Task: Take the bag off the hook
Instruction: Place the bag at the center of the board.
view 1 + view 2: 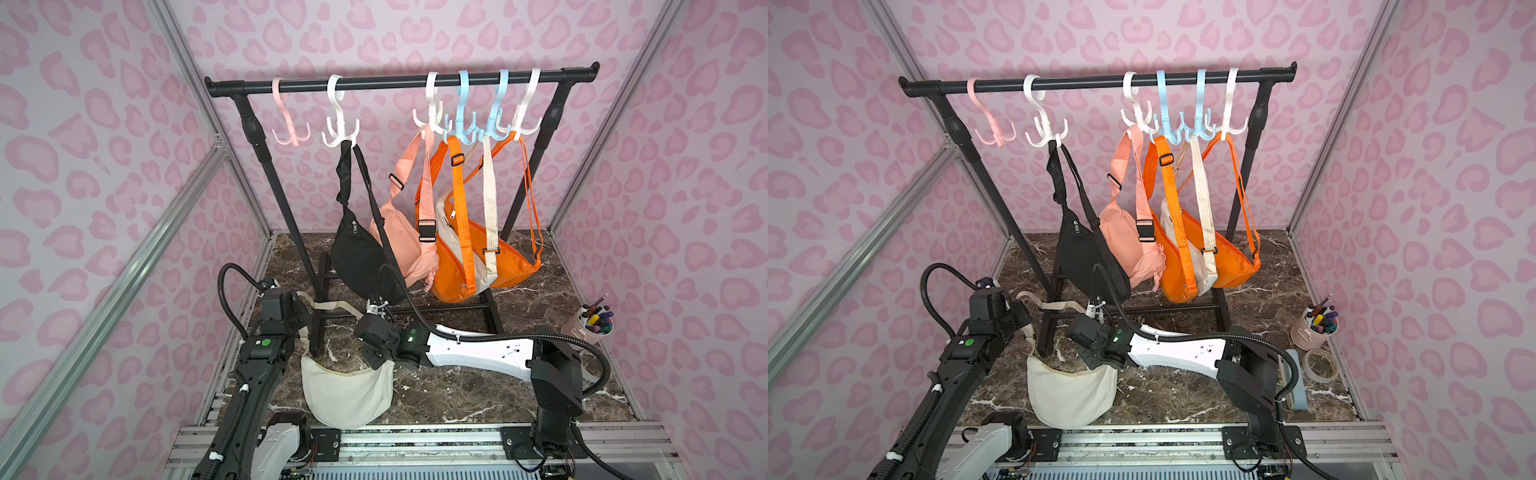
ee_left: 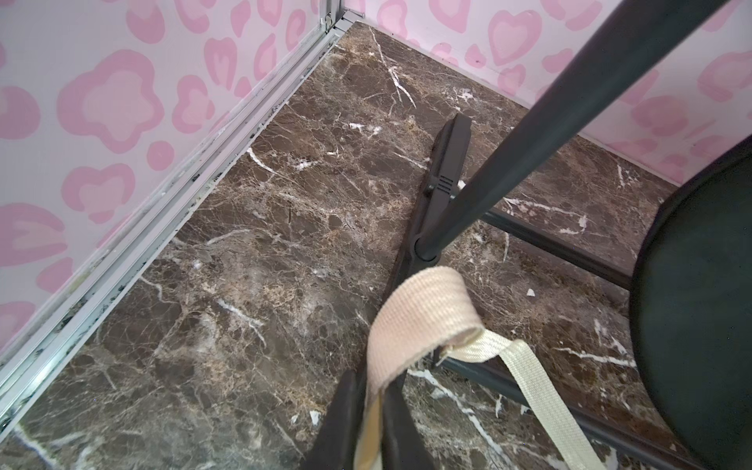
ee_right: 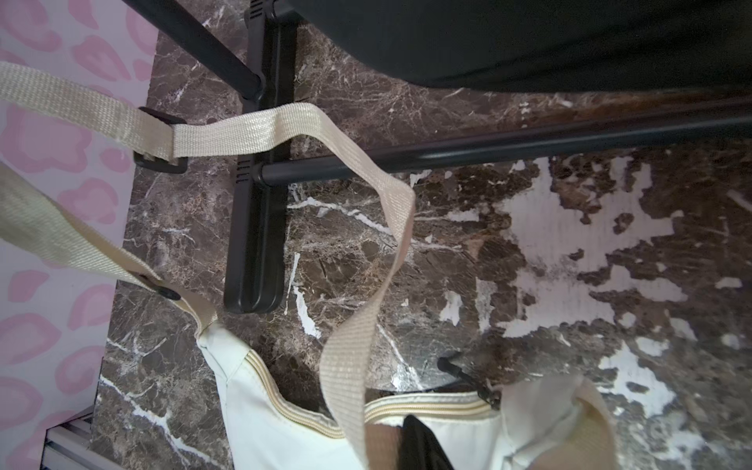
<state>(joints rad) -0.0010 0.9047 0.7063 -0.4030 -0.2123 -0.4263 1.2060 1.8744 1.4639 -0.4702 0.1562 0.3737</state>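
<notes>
Cream bag (image 1: 347, 395) hangs over the tabletop (image 1: 457, 390) near the front edge, off the hooks, just in front of the rack (image 1: 399, 81). Its strap (image 2: 423, 317) loops up to the L gripper (image 2: 372, 427) and sits btw the fingers; can't tell if it's pinched. R gripper (image 3: 407, 443) is closed at the bag's zip edge. Black bag (image 1: 357, 257) hangs behind.

Cream bag (image 3: 285, 431) cropped by the edge — right hand (image 3: 405, 447) mostly hidden.
</notes>
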